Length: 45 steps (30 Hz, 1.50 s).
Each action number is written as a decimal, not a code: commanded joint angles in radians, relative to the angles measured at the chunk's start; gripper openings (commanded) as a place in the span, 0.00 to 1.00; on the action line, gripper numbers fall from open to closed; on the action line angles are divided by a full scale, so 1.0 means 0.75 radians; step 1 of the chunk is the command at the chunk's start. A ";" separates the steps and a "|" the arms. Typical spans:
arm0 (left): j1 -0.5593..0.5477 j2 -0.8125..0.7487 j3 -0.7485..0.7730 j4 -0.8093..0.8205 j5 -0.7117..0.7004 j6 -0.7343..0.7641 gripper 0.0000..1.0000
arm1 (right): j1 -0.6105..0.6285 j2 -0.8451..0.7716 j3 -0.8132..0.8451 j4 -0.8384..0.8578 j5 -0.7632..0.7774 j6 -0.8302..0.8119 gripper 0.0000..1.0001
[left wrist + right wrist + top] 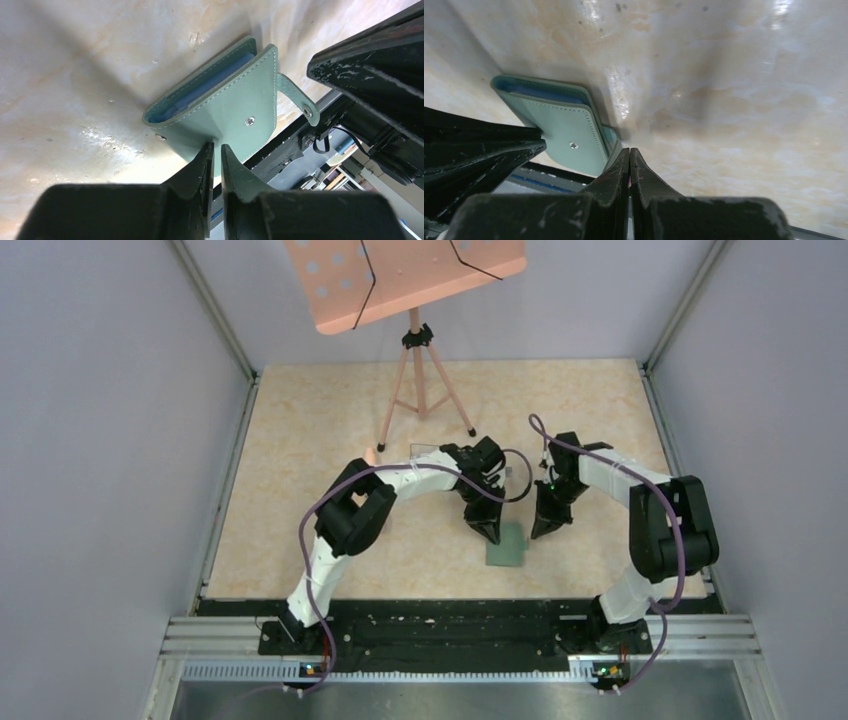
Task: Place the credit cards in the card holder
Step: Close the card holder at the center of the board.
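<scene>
The sage-green card holder [505, 550] lies on the table between my two grippers. In the left wrist view the card holder [220, 105] stands partly open, with a pale blue sleeve inside and its snap strap [300, 100] loose. My left gripper [215, 146] is nearly shut at the face of its front cover, which creases toward the tips. My right gripper [629, 150] is shut, its tips at the card holder's [559, 125] right edge beside the strap. No credit card shows clearly.
A pink music stand on a tripod [418, 380] stands at the back. A clear plastic box [425, 449] lies behind my left arm, and a small orange patch [371, 456] lies by a tripod foot. Grey walls enclose the table.
</scene>
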 commanded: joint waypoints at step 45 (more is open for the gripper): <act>-0.007 0.052 -0.056 0.152 0.251 -0.141 0.36 | 0.073 0.132 -0.058 0.169 -0.257 -0.003 0.00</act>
